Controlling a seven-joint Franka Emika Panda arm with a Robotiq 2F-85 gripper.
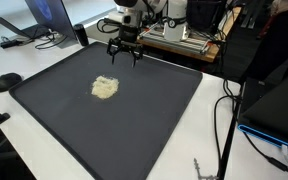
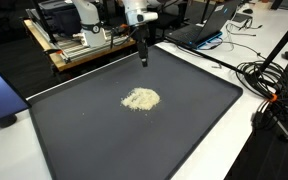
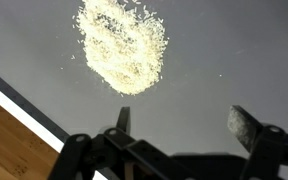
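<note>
Pale grains (image 1: 104, 88) sit in a heap on the dark mat (image 1: 149, 125). The gripper (image 1: 123, 60) hangs near them, fingers apart, holding nothing.

In the wrist view the pale granular heap (image 3: 122, 45) runs past the top edge, so its far rim is lost. Its grains are small and elongated, perhaps uncooked rice. The gripper (image 3: 184, 118) shows only two spread fingertips and a dark crossbar, and its body is cut off by the bottom edge. In an exterior view the gripper (image 2: 143, 55) stands edge-on with its fingers overlapping, which hides the gap between them. The arm leaves the top edge in both exterior views. The dark mat (image 1: 154, 120) loses its near corner below the bottom edge in both exterior views.
</note>
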